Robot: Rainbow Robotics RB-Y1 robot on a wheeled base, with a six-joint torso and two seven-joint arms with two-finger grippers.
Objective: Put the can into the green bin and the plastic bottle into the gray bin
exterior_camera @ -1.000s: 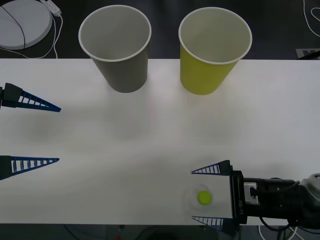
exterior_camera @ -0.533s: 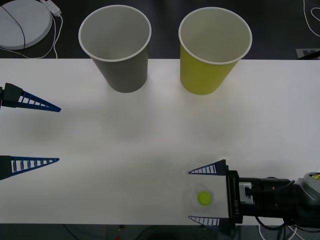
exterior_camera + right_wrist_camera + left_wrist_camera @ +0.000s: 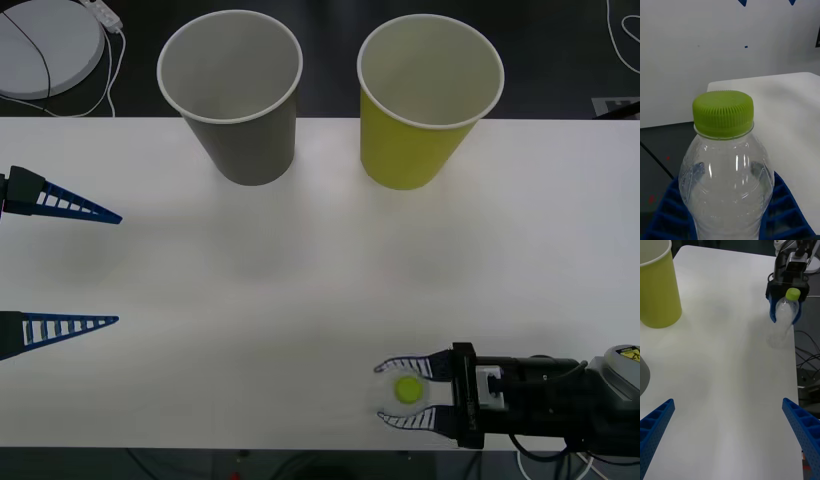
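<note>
The plastic bottle (image 3: 407,390), clear with a lime-green cap, stands upright near the table's front edge on the right. My right gripper (image 3: 386,392) is shut on it, one blue finger (image 3: 666,212) bowed against each side of the bottle (image 3: 724,168). From the left wrist view the bottle (image 3: 784,320) is seen held at the table's edge. The gray bin (image 3: 245,140) stands at the back left, with the green bin (image 3: 415,145) at the back right; both look empty. My left gripper (image 3: 118,269) hovers open at the table's left side. The can is out of view.
The white table (image 3: 300,270) is bare between the bins and the bottle. A white round disc (image 3: 45,45) with a cable lies beyond the table's back left corner. The bottle stands close to the front edge.
My right gripper's fingers have closed from wide open onto the bottle. The left arm and both bins have not moved.
</note>
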